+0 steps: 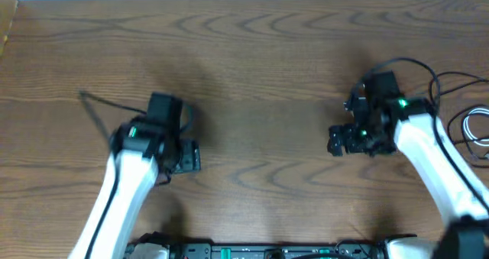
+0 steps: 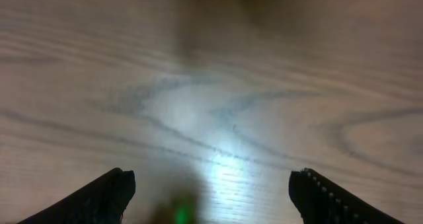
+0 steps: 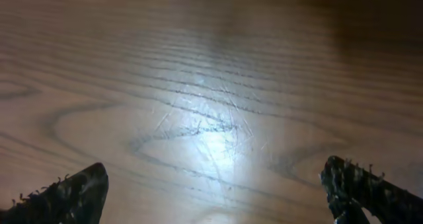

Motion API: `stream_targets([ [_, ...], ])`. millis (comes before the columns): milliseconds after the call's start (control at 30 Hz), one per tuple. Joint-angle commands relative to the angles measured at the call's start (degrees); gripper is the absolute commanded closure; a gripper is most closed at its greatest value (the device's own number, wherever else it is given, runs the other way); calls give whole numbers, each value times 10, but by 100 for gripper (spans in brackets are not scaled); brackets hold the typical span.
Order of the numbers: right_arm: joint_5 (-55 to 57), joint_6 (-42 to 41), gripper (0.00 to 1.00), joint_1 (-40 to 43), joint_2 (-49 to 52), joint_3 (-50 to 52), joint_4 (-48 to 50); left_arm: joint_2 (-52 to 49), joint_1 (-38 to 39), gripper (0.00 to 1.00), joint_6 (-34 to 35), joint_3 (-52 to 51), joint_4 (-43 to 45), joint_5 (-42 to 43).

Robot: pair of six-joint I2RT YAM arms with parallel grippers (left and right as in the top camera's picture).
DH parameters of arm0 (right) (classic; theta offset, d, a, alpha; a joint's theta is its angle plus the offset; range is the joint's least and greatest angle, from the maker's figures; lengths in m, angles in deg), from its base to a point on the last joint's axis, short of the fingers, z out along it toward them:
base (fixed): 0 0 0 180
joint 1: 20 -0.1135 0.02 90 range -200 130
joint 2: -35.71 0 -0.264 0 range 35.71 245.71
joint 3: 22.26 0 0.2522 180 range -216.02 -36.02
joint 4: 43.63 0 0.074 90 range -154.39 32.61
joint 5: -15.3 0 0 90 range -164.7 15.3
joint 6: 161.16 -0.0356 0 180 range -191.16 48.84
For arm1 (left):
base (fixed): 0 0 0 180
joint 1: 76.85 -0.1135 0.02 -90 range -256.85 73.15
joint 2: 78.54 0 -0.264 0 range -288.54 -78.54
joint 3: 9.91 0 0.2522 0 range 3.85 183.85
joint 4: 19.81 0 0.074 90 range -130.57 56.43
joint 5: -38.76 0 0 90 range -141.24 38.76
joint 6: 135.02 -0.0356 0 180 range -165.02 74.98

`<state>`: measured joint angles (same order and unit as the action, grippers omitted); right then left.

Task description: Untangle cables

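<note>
The black cable lies in thin loops on the table right of my right arm, by the white cable. The white cable is coiled at the far right edge, right of my right arm. My left gripper is open and empty over bare wood; its wrist view shows only table between the fingers. My right gripper is open and empty too, with only table between its fingers in its wrist view. Neither cable shows in the wrist views.
The wooden table spans the whole view. Thicker black arm wires loop above the right arm. The robot bases sit along the front edge.
</note>
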<state>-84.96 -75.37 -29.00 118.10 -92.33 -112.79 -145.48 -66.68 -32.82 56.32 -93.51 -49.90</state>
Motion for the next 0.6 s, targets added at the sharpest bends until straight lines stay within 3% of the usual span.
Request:
stream_targets([
  [0, 19, -9, 1, -18, -109, 42, 40, 140, -2, 20, 7, -51, 20, -5],
  [67, 37, -9, 1, -31, -192, 69, 73, 249, -2, 20, 8, -77, 37, -5],
  [300, 39, -9, 1, -32, -345, 80, 82, 460, -2, 20, 7, -81, 34, -5],
  [567, 39, -9, 1, -32, -356, 80, 78, 491, -2, 20, 7, -81, 35, -5],
])
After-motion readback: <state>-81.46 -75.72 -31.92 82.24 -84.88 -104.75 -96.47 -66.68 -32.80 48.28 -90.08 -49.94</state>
